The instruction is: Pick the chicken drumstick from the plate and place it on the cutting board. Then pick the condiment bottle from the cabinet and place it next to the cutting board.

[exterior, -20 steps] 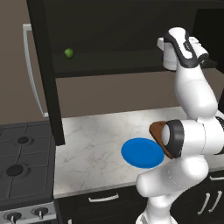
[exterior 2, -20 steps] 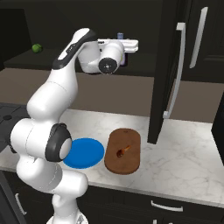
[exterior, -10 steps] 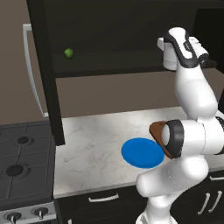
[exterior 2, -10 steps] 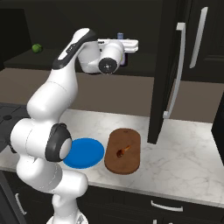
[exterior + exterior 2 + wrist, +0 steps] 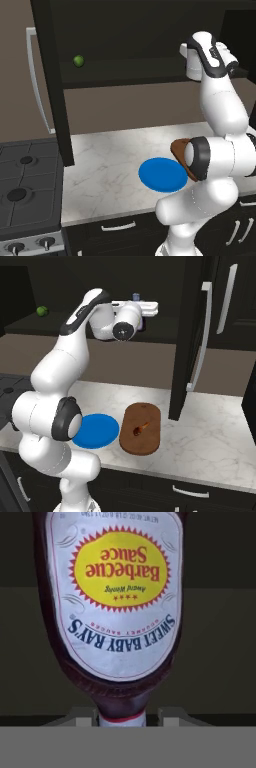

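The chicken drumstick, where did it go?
The chicken drumstick lies on the cutting board in the right base view, right of the plate.

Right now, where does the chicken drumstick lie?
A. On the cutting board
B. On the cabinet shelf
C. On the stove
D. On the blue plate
A: in the right base view the chicken drumstick lies on the brown cutting board, while the blue plate beside it carries nothing.

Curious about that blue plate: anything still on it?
Empty: the plate is bare, and the chicken drumstick lies on the cutting board.
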